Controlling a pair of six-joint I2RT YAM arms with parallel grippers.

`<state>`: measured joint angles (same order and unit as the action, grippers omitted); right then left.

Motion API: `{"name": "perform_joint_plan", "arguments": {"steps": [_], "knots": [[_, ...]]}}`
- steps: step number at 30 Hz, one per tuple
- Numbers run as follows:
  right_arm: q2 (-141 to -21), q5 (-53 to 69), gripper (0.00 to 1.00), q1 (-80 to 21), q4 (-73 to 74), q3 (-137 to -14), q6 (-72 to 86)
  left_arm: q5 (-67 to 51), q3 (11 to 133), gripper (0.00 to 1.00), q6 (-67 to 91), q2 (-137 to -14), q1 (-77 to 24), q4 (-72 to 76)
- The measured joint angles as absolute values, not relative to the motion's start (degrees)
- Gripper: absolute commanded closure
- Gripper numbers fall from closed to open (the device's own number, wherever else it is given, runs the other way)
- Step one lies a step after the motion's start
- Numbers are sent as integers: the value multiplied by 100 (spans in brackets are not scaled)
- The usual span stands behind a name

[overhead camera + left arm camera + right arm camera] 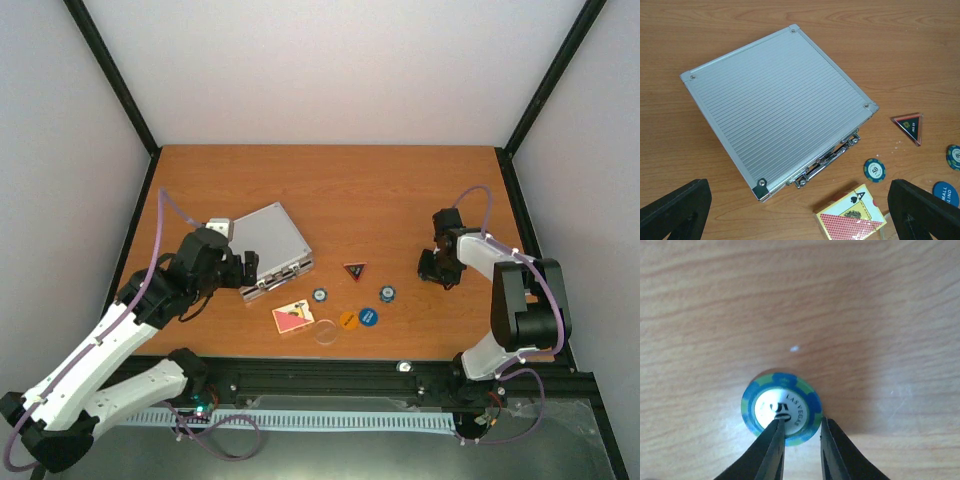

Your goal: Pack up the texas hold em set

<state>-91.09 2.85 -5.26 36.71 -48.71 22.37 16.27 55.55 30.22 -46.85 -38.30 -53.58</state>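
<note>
Silver case (775,105): closed and lying flat on the table (400,190), left of centre. Its ribbed lid faces up, and its chrome fittings are on the side towards the loose pieces.
Left fingers (677,210): spread wide apart with nothing between them, held above the table just beside the case's fitting side.
Right fingers (772,450): drawn close together with only a slim gap. One tip is over the printed face of a chip and the other is at its rim. They do not grip it.
Chip at the right fingers (781,407): blue and white, marked "50" and "LAS VEGAS", with its face turned to the wrist camera. It is well apart from the other pieces, on the right of the table.
Two more chips (319,295) (387,293): flat on the wood, right of the case and apart from each other.
Red-black triangle (354,270): flat, between those two chips and a little farther back.
Pink card deck (292,318): near the case's fittings, showing an ace.
Orange disc (347,320) and blue disc (368,318): side by side, right of the deck.
Clear disc (326,332): just beside the deck and the orange disc, nearest the table's front edge.
</note>
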Motion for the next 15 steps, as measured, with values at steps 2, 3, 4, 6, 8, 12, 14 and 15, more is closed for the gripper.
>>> {"name": "perform_joint_plan", "arguments": {"steps": [2,3,4,6,8,12,14,15], "knots": [[-9096,388,78,-558,3813,-4886,2165,1627,5555,0,3022,-4698,-3830,-5356],[-9094,429,78,-580,3876,-4906,2130,1627,5555,0,3022,-4705,-3830,-5354],[-9091,484,78,-611,3955,-4936,2082,1627,5555,0,3020,-4720,-3830,-5352],[-9083,545,77,-707,4069,-5000,2029,1625,5555,0,3020,-4751,-3830,-5345],[-9054,582,74,-825,4139,-5033,1997,1625,5555,0,3020,-4792,-3830,-5321],[-8884,526,54,-1017,4346,-5109,1955,1623,5555,0,3017,-4831,-3830,-5269],[-8801,434,49,-1037,4436,-5205,1925,1623,5555,0,3017,-4831,-3830,-5264],[-8779,373,48,-1037,4466,-5262,1909,1623,5555,0,3017,-4834,-3830,-5260]]}}
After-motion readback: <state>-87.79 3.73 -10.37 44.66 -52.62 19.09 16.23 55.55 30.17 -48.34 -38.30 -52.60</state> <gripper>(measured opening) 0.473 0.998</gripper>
